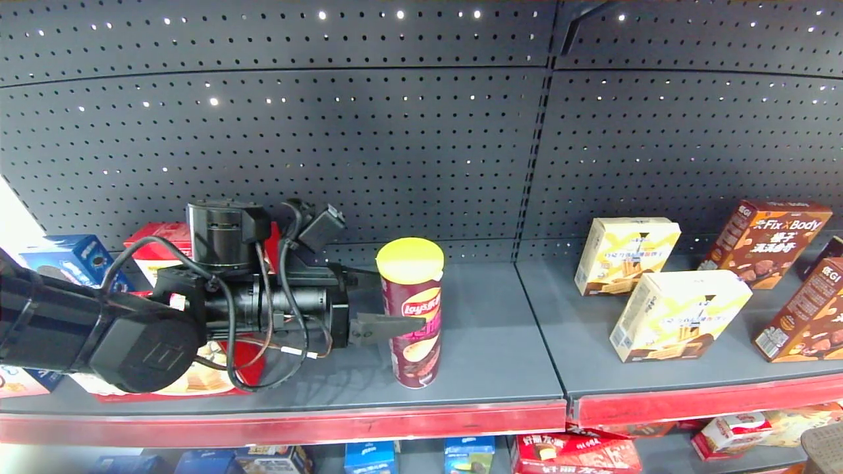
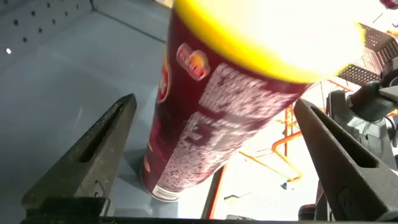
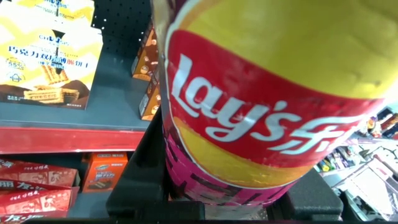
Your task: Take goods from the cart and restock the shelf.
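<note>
Crisp can (image 1: 411, 316), yellow lid: upright on shelf (image 1: 487, 355), between the spread fingers of left gripper (image 1: 398, 299). Second can (image 3: 261, 112): clamped in right gripper (image 3: 224, 208). Probably light, stiff, slick, dentable; grip mid-body, gently.

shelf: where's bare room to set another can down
Bare shelf between the can and the yellow boxes, and behind the can up to the back wall. Crowded at left: red boxes and the open left pincer around the can.
</note>
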Available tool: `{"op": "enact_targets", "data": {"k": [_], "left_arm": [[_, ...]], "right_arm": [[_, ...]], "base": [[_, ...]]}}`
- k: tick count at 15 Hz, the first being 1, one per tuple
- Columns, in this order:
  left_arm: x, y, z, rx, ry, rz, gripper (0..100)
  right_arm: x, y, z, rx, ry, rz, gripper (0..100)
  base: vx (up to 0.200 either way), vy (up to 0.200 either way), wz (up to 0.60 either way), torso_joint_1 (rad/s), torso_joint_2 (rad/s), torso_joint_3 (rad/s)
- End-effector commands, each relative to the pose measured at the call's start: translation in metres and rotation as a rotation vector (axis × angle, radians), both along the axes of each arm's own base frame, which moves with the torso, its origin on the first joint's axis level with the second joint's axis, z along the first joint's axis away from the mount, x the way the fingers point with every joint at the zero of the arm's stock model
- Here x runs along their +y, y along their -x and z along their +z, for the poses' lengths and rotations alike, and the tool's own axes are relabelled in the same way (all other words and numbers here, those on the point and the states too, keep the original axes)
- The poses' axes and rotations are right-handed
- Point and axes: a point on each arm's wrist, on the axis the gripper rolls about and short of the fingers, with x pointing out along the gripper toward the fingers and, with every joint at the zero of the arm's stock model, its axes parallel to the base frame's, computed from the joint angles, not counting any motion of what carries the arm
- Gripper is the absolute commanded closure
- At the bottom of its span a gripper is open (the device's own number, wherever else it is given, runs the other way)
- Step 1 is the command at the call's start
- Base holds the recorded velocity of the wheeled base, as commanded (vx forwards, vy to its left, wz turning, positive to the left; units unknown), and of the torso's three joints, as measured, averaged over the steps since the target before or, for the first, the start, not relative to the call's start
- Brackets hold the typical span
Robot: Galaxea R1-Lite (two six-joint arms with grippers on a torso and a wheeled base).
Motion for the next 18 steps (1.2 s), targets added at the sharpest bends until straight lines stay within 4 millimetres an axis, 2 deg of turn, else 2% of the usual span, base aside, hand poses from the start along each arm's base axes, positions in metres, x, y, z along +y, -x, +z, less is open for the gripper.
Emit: {"op": "enact_targets", "data": {"k": [1,3,7,10,12,15,18], "left_arm": [[0.002,0.006,0.01,-0.029,0.009,0.002,0],[0.003,0.009,0.014,-0.04,0.014,0.001,0],[0.016,0.031,0.022,-0.054,0.017,0.019,0],[0.021,0.045,0.037,-0.1,0.034,0.023,0],[0.026,0.059,0.054,-0.156,0.048,0.049,0],[0.037,0.085,0.061,-0.171,0.058,0.128,0],[0.056,0.112,0.067,-0.223,0.053,0.28,0]], "right_arm": [[0.0,0.0,-0.002,0.003,0.0,0.0,100],[0.0,0.002,-0.004,-0.005,0.001,-0.002,100],[0.002,0.009,-0.009,0.007,-0.002,-0.002,100],[0.002,0.009,-0.009,0.007,-0.002,-0.003,100],[0.002,0.009,-0.01,0.01,-0.003,-0.006,100],[0.002,0.009,-0.01,0.01,-0.003,-0.009,100],[0.002,0.008,-0.013,0.02,-0.006,-0.015,100]], "base": [[0.0,0.0,0.0,0.0,0.0,0.0],[0.0,0.0,0.0,0.0,0.0,0.0],[0.0,0.0,0.0,0.0,0.0,0.0],[0.0,0.0,0.0,0.0,0.0,0.0],[0.0,0.0,0.0,0.0,0.0,0.0],[0.0,0.0,0.0,0.0,0.0,0.0],[0.0,0.0,0.0,0.0,0.0,0.0]]}}
